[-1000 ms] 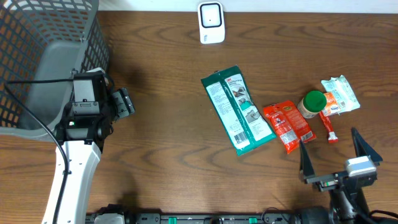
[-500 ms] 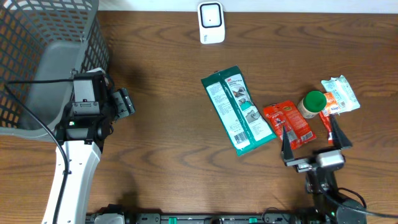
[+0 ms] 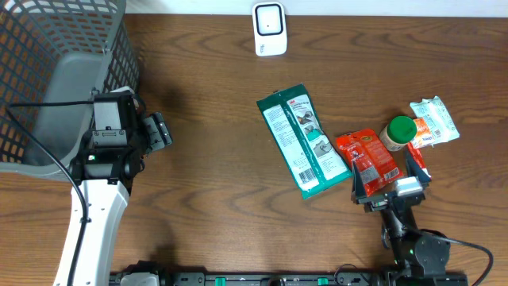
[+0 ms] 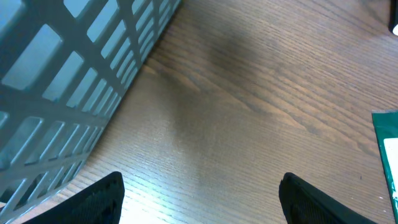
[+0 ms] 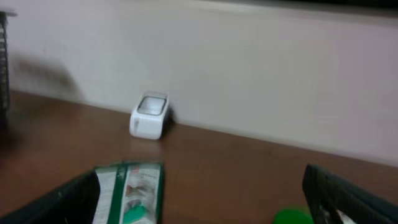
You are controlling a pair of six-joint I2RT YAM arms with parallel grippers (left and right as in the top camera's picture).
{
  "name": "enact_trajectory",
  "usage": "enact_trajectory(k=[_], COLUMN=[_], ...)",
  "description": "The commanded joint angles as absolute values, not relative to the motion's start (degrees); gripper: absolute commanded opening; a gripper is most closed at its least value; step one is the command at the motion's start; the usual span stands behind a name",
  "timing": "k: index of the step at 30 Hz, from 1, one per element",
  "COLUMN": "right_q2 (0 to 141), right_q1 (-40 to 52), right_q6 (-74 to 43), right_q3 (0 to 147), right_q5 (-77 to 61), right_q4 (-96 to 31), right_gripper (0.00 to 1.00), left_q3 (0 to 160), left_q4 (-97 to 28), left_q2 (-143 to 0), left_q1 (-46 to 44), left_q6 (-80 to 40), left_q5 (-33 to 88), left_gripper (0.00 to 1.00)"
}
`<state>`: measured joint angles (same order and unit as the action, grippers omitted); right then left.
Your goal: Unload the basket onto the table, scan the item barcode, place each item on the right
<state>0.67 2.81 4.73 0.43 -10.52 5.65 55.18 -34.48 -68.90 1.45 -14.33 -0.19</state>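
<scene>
Red pouch [image 3: 361, 147] visible overhead only

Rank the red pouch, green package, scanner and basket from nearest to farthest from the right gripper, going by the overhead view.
1. The red pouch: partly under the right gripper, at the near right of the table.
2. The green package: to the left of the pouch, mid-table.
3. The scanner: at the far edge, near the centre.
4. The basket: in the far left corner.
</scene>
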Motion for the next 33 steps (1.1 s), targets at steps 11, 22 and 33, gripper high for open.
enact_trajectory(k=[11, 22, 33], right_q2=[0.3, 0.3, 0.3], right_q1=[2.2, 2.2, 2.2], right_q6=[3.9, 3.9, 3.9], right_q3=[0.3, 0.3, 0.3], right_q5=[-9.7, -8.0, -8.0], right_q4=[-3.5, -3.6, -3.6], right_gripper=[0.99, 0.99, 0.99], left_q3=[55.7, 55.7, 55.7], left_q4=[-34.5, -34.5, -34.5], left_q2=[-68.9, -68.9, -68.9], left_q1=[1.7, 1.7, 1.7], left_q6=[-13.8, -13.8, -13.8], left_q5=[-0.7, -0.7, -0.7], left_gripper=[0.8, 0.8, 0.8])
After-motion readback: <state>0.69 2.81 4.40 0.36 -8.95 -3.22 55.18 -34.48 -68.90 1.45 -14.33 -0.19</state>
